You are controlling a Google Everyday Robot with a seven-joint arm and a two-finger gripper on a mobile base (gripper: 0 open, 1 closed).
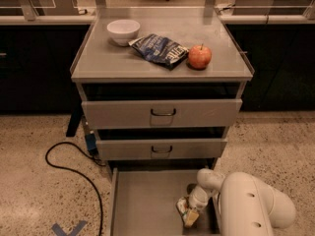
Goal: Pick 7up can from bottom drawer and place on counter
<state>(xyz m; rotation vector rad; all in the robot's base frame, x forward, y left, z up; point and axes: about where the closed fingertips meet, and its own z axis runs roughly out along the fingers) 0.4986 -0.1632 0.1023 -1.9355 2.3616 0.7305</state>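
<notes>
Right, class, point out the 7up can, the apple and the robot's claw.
7up can (183, 209): camera view, its green-and-white side.
apple (199, 57): camera view, middle of its skin.
claw (193, 208): camera view, its tip, down in the bottom drawer (142, 205) beside the can.

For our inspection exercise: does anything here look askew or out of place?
The 7up can sits tilted, not upright, in the bottom drawer at the gripper. A black cable loops loose across the floor. Nothing on the counter looks spilled.
</notes>
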